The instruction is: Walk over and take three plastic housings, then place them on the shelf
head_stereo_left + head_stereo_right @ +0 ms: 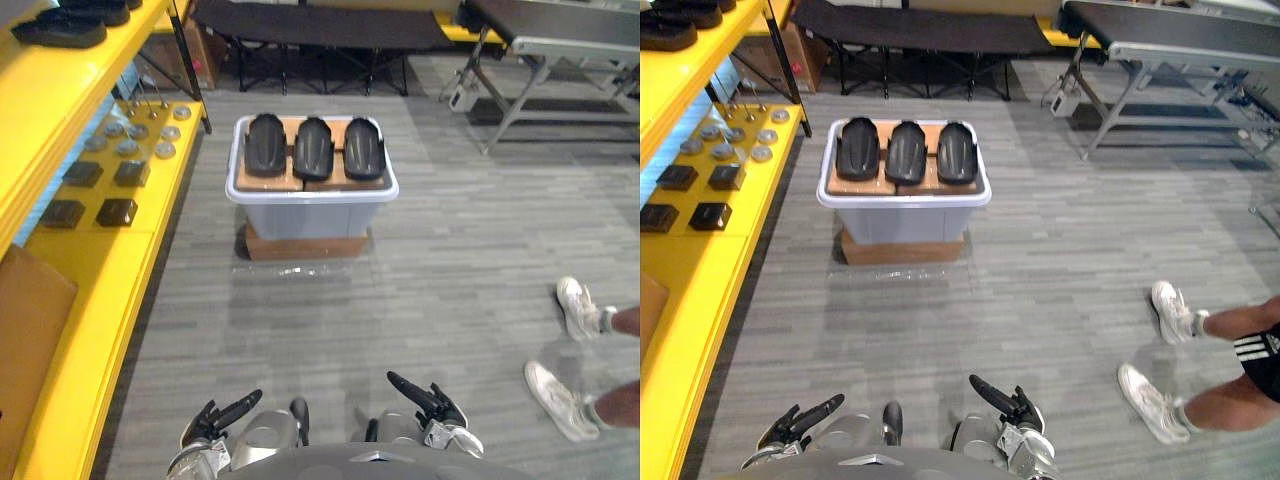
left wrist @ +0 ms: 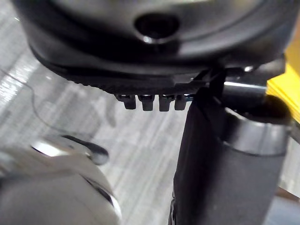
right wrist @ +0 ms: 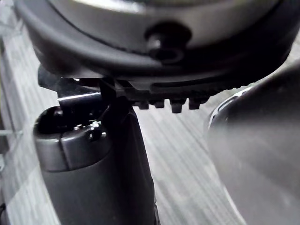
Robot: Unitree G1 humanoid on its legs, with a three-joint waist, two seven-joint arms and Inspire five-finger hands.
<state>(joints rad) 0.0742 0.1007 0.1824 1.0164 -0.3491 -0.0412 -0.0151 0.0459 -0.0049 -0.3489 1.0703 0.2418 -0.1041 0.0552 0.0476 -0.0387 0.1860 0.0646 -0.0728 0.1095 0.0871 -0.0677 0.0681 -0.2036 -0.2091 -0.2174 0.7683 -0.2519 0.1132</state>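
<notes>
We note three black plastic housings (image 1: pixel 313 148) lying side by side on a grey bin (image 1: pixel 310 215), spanning its left rim to right rim. The yellow shelf (image 1: pixel 100 300) stands alongside. We record the left hand (image 1: pixel 225 415) and the right hand (image 1: pixel 425 400) empty, fingers straight.

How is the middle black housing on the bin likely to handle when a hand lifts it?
The middle housing looks like a moulded domed shell, so it is probably stiff and light for its size. Its smooth, rounded back may slip under fingers. Lying loose on flat cardboard, it may slide if pushed.
</notes>
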